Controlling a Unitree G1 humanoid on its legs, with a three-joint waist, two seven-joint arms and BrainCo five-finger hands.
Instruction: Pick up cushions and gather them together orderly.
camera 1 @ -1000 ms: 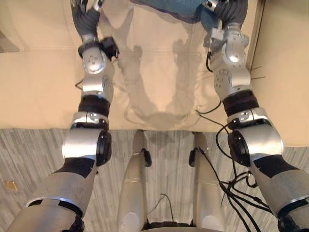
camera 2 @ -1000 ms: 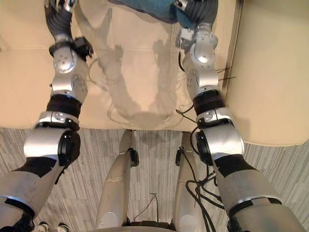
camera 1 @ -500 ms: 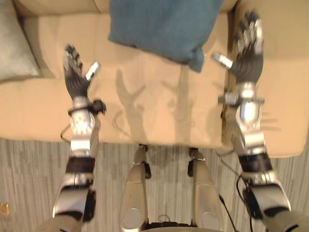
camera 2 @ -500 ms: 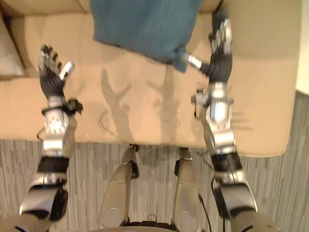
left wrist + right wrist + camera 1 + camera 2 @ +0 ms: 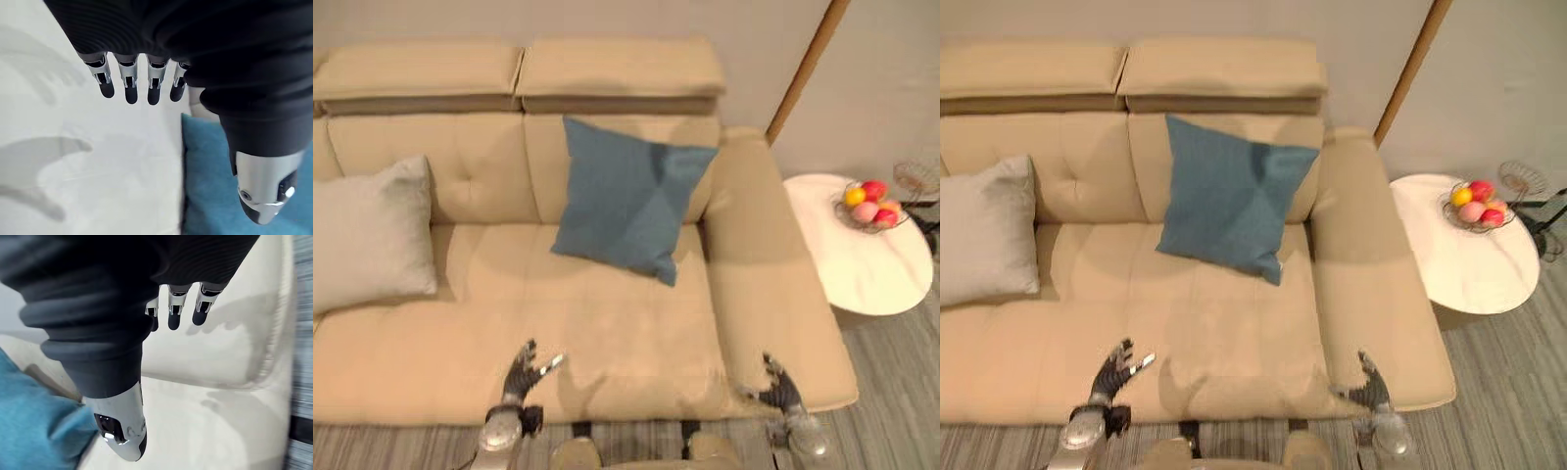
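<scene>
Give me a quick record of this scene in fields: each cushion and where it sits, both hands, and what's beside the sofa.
blue cushion: propped against the sofa backrest, toward the seat's right end
grey cushion: at the sofa's left end, against the backrest, apart from the blue one
left hand: open, empty, over the seat's front edge
right hand: open, empty, by the front of the right armrest
beside sofa: round white side table on the right, bowl of fruit on it
task state: cushions not yet gathered
</scene>
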